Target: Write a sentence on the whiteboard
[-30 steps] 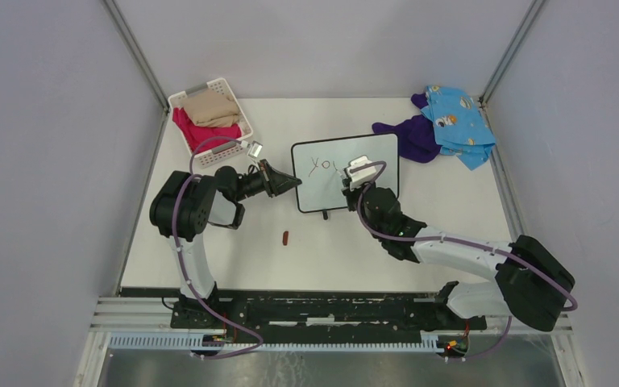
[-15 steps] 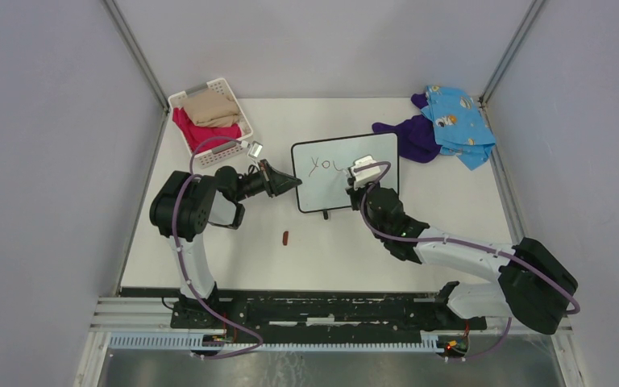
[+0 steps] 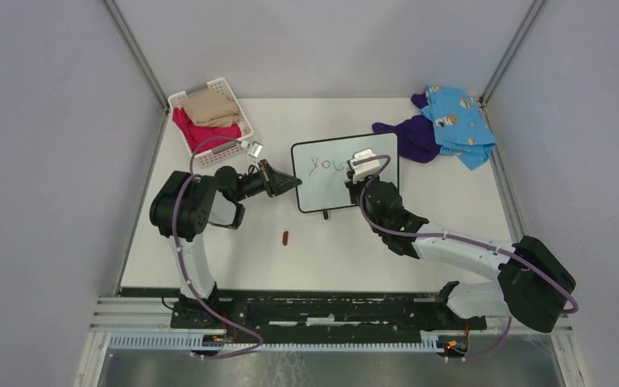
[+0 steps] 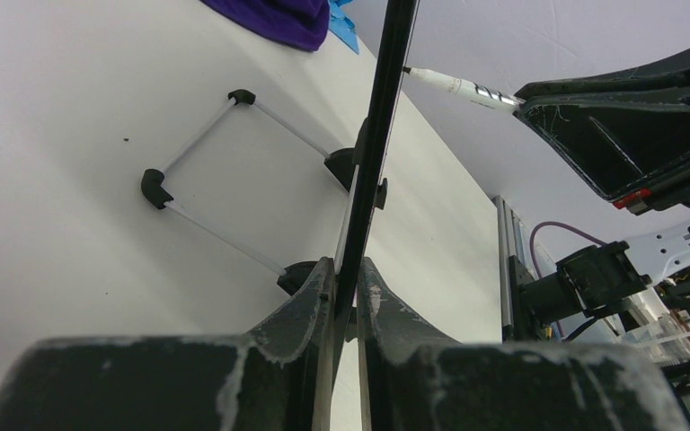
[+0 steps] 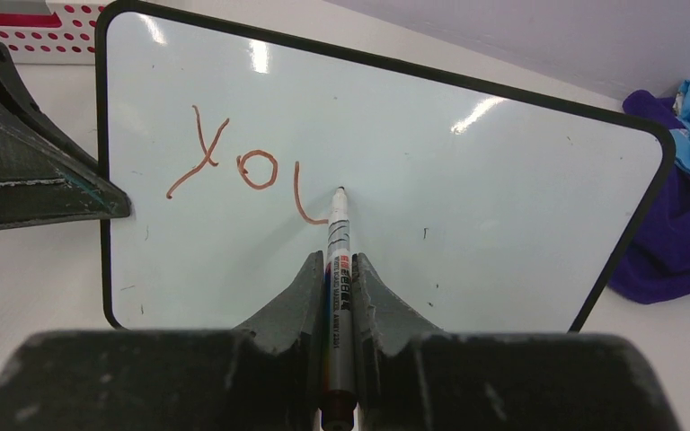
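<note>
The whiteboard [image 3: 345, 172] stands propped on the table, black-framed; it fills the right wrist view [image 5: 467, 224]. My left gripper [image 3: 295, 184] is shut on its left edge, seen edge-on in the left wrist view [image 4: 373, 153]. My right gripper [image 5: 338, 265] is shut on a silver marker [image 5: 337, 251] whose tip touches the board. The sentence [image 5: 243, 171] reads "yo" plus an unfinished "u" stroke, in brownish-red. From above the writing [image 3: 326, 165] sits at the board's upper left, with my right gripper [image 3: 360, 172] over the board's middle.
A white basket [image 3: 209, 119] with tan and red cloth stands at the back left. Purple cloth [image 3: 411, 137] and blue patterned cloth [image 3: 455, 122] lie at the back right. A small brown cap [image 3: 286, 237] lies on the table in front of the board.
My right gripper has moved right and up along the board with the marker, adding the start of the "u" after "yo". The left arm has not moved.
</note>
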Robot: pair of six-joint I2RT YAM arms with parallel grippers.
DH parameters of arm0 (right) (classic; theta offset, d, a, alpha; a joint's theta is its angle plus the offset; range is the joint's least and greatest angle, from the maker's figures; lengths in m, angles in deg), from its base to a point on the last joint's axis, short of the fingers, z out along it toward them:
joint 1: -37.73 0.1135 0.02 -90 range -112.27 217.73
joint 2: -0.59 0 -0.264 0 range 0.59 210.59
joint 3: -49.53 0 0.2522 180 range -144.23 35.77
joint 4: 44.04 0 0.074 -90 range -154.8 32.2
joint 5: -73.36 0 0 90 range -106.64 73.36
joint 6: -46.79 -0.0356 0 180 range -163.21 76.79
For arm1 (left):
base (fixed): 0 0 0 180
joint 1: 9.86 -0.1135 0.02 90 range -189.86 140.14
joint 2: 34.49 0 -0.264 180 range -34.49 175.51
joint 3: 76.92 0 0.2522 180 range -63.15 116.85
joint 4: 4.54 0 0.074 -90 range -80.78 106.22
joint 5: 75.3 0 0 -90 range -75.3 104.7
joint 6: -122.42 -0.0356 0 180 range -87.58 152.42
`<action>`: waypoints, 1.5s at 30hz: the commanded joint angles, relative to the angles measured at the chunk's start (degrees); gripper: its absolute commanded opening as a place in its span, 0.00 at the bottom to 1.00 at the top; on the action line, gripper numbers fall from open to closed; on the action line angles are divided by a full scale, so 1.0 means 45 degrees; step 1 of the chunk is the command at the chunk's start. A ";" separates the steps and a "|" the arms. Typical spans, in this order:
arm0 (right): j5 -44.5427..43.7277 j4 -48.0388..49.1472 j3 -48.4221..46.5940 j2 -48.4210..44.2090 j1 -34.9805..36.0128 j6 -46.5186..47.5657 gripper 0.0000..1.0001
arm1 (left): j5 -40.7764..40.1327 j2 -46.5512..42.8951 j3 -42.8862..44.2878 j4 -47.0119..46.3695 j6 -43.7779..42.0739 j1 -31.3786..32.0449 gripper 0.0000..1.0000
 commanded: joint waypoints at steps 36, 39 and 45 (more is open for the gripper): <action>-0.0348 -0.0205 -0.0147 -0.1475 -0.0992 -0.0186 0.00 | 0.0105 0.0124 0.0094 -0.0172 -0.0525 -0.0017 0.13; -0.0191 -0.0184 -0.0301 -0.1320 -0.1106 -0.0228 0.00 | 0.0105 0.0136 0.0085 -0.0168 -0.0525 -0.0018 0.13; -0.0167 -0.0165 -0.0575 -0.1027 -0.1316 -0.0253 0.00 | 0.0102 0.0154 0.0086 -0.0179 -0.0525 -0.0018 0.13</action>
